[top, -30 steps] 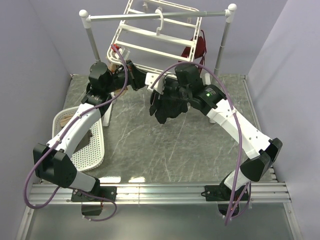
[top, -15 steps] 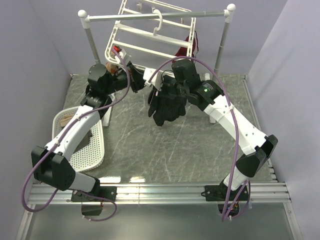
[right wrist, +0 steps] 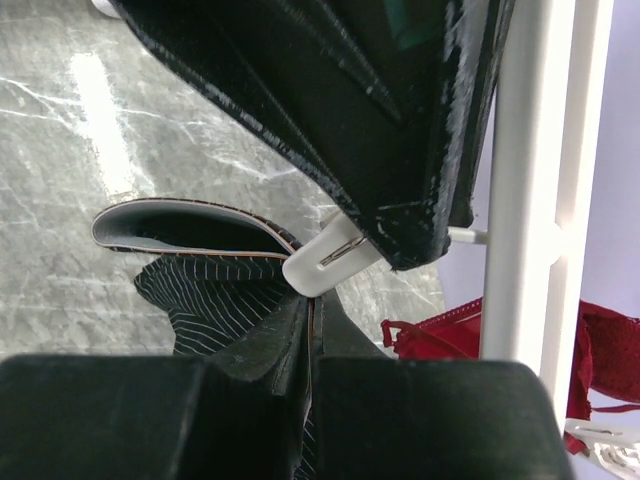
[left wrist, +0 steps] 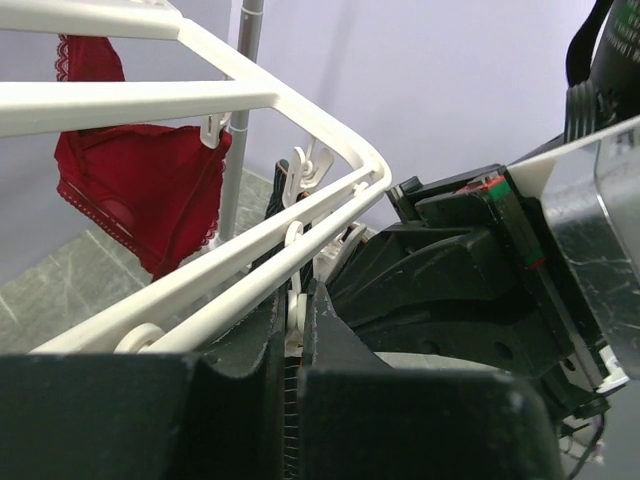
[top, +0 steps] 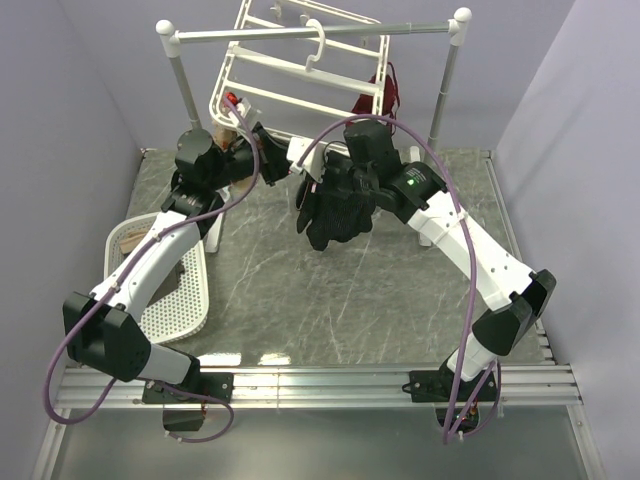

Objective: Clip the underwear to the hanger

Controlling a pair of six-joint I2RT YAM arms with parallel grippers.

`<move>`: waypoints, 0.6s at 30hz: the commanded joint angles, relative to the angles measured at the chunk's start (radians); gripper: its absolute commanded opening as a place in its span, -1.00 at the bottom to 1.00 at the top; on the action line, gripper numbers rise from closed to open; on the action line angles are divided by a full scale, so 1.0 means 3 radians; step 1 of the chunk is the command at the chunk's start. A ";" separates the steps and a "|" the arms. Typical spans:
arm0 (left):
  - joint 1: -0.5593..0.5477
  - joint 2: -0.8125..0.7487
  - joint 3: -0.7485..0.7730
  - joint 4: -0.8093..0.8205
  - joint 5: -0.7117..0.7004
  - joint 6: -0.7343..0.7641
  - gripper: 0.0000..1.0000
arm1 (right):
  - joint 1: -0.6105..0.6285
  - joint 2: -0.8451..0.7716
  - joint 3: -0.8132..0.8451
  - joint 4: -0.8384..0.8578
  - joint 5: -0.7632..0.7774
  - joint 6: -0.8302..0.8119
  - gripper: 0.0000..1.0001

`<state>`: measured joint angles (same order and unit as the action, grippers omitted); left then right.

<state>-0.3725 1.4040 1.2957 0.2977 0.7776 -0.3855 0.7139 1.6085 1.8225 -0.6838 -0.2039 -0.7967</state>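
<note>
The top camera looks down from behind the arm bases over the whole surface. Both wrist cameras sit close up by the hanger, sharing the red garment.

Red bra partly behind hanger

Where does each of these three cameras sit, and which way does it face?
Top: above and behind the arms, looking down at table, hanger and both arms.
Left wrist: on the left arm, looking along left gripper, shut on a clip, towards the bra.
Right wrist: on the right arm, looking along right gripper, which pinches the underwear.
Shared: both wrist views show the bra.
</note>
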 commanded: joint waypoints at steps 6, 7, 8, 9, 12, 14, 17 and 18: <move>-0.0021 0.0009 -0.0049 0.0153 0.0578 -0.0514 -0.99 | -0.0063 -0.0151 -0.0103 0.0408 0.0010 -0.0014 -1.00; -0.0021 0.0019 -0.0059 0.0168 0.0598 -0.0520 -0.99 | -0.0074 -0.0161 -0.0103 0.0438 0.0000 0.0007 -1.00; -0.0021 0.0009 -0.0055 0.0143 0.0599 -0.0510 -0.99 | -0.0079 -0.0177 -0.0098 0.0449 -0.0011 0.0022 -1.00; -0.0021 0.0009 -0.0065 0.0138 0.0599 -0.0464 -0.99 | -0.0089 -0.0177 -0.0098 0.0469 -0.0011 0.0032 -1.00; -0.0021 -0.0022 -0.0095 0.0117 0.0588 -0.0372 -0.99 | -0.0094 -0.0202 -0.0062 0.0490 -0.0036 0.0119 -1.00; -0.0021 -0.0002 -0.0106 0.0127 0.0619 -0.0392 -0.99 | -0.0099 -0.0187 -0.0011 0.0479 -0.0036 0.0160 -1.00; -0.0021 0.0014 -0.0116 0.0204 0.0680 -0.0474 -1.00 | -0.0094 -0.0156 0.0025 0.0530 0.0056 0.0196 -1.00; -0.0021 0.0014 -0.0111 0.0184 0.0680 -0.0464 -0.99 | -0.0089 -0.0151 0.0040 0.0536 0.0086 0.0206 -1.00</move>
<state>-0.3588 1.4139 1.2793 0.3698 0.8085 -0.4736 0.7013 1.5917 1.7931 -0.6407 -0.2081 -0.7586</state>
